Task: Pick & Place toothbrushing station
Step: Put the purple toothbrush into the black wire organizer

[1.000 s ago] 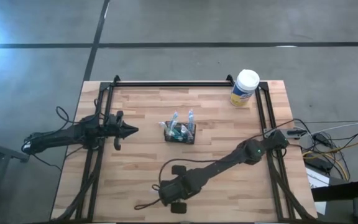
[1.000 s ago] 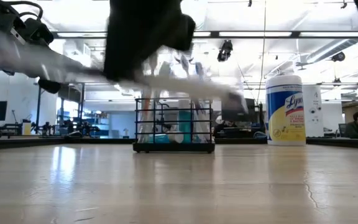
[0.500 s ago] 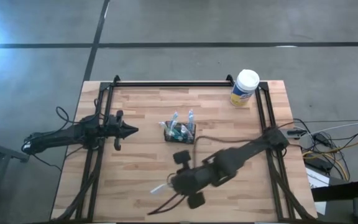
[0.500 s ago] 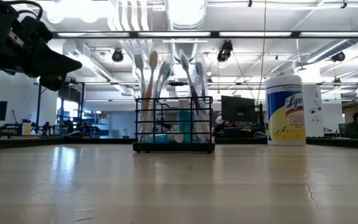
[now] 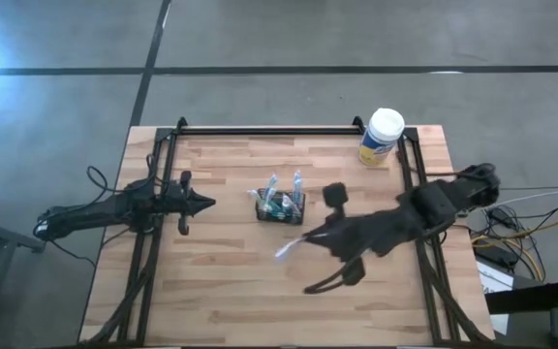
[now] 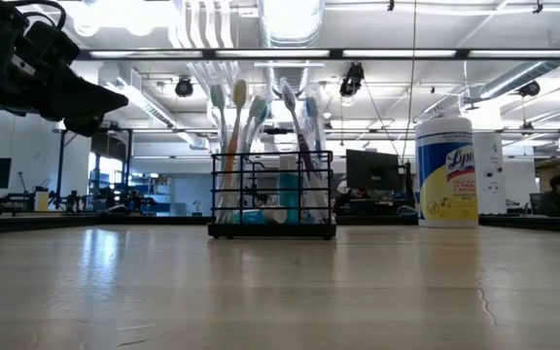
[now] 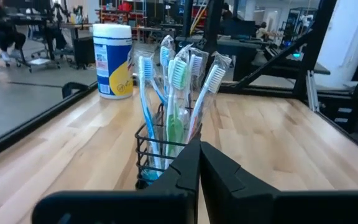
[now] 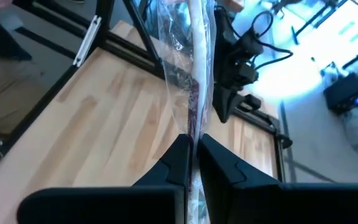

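We are looking at the toothbrushing station [image 5: 279,206], a small black wire-mesh holder with low walls, sitting near the middle of the wooden table [image 5: 221,281]. It is holding several wrapped toothbrushes [image 7: 176,78] standing upright and fanning out above its rim, their handles blue, green and white, and something teal is showing low inside the mesh in the level view [image 6: 289,191].

To the left of the station, the left gripper [image 5: 204,203] is hovering with its fingers pressed together on nothing, its tip pointing at the holder from nearby.

To the right of the station and a little toward the table's front, the right gripper [image 5: 305,238] is clamping a toothbrush in a clear wrapper [image 8: 192,68]; the wrapped end is sticking out past the fingertips. The overhead picture is smeared here, so we think the brush's tip is up in the air, well above the table, not touching the holder.

Beyond the station, at the table's far right corner, a white-lidded canister [image 5: 382,137] is standing well apart.
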`<state>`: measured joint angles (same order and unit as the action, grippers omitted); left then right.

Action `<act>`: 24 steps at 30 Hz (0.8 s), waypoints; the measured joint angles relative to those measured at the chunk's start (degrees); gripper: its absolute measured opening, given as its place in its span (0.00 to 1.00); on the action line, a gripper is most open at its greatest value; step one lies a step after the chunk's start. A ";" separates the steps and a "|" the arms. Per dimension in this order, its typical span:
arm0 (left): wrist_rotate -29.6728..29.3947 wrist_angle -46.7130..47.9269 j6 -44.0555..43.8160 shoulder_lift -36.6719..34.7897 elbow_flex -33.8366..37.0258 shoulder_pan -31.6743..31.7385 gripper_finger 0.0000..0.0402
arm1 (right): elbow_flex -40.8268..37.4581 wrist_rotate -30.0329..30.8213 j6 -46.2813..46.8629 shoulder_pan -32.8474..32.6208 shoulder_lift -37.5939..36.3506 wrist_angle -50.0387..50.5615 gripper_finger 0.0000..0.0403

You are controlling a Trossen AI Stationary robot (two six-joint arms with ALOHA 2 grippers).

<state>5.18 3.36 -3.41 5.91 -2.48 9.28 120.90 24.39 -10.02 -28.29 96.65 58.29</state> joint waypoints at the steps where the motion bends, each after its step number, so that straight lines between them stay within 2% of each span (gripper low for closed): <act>1: 0.01 -0.05 0.23 0.00 0.02 0.00 0.03 | -2.82 -0.05 -0.83 0.00 -1.99 -1.45 0.04; 7: -0.13 -0.13 0.41 0.00 0.02 0.00 0.03 | -22.43 -0.14 -3.61 0.22 -16.42 -13.70 0.04; 17: -0.36 -2.34 6.16 0.00 0.07 0.00 0.03 | -59.08 0.07 -4.14 0.22 -44.05 -39.37 0.04; 24: -3.17 -2.43 10.64 0.00 0.07 0.00 0.03 | -81.40 0.18 -4.22 0.22 -59.92 -54.17 0.04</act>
<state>2.02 0.92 7.23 5.91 -2.42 9.28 39.50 24.58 -14.24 -28.08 36.73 4.12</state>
